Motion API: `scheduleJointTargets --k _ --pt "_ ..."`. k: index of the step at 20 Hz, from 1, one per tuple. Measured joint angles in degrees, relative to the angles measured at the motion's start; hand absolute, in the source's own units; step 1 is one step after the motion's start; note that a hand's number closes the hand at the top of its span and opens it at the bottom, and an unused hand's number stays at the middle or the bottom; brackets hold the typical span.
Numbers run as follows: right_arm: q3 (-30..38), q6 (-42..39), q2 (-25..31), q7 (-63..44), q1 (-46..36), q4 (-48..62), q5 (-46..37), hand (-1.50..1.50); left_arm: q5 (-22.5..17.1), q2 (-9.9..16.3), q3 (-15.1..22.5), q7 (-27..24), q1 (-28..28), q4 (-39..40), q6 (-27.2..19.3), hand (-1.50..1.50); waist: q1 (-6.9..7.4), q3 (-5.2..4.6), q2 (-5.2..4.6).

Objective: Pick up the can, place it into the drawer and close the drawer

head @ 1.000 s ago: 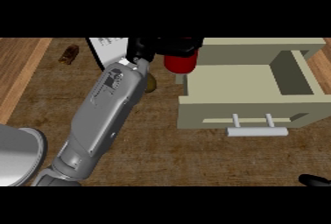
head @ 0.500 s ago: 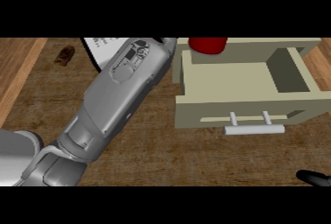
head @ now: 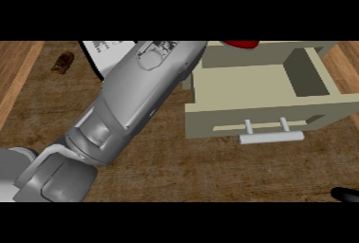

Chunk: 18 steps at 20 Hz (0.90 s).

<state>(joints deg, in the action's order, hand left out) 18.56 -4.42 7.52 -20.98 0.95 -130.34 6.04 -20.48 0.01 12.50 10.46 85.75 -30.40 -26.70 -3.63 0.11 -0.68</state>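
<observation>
Since a second ago we have swung the red can [head: 240,43] to twelve o'clock above the open drawer [head: 245,88]; left hand unseen, grip untellable. Dropping and closing remain.

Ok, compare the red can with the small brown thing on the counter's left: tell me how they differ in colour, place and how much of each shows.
The can is bright red; the small brown thing is dark brown. The can sits at the view's top edge, above the open drawer, while the brown thing lies far left on the counter. Only a sliver of the can shows, whereas the brown thing shows whole. Neither is visibly held.
</observation>
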Motion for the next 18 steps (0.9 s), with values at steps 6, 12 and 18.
scheduleJointTargets --k 6,12,18 --pt "-0.8 0.6 0.7 -1.0 -2.6 1.2 -0.9 -1.5 -3.0 0.0 3.5 -1.1 3.6 4.8 -2.9 -1.5 -0.87 0.04 -0.29" --pt "-1.3 0.4 0.8 -1.2 -2.7 1.3 -1.0 -1.5 -5.0 0.0 5.0 -3.1 5.6 9.0 -6.9 -1.5 -1.62 0.07 -0.53" --pt "-1.9 -0.7 2.9 -0.9 -3.9 0.6 -2.7 -1.5 -7.1 0.0 6.6 -5.3 5.8 10.9 -10.0 -1.5 -2.32 0.07 -0.77"
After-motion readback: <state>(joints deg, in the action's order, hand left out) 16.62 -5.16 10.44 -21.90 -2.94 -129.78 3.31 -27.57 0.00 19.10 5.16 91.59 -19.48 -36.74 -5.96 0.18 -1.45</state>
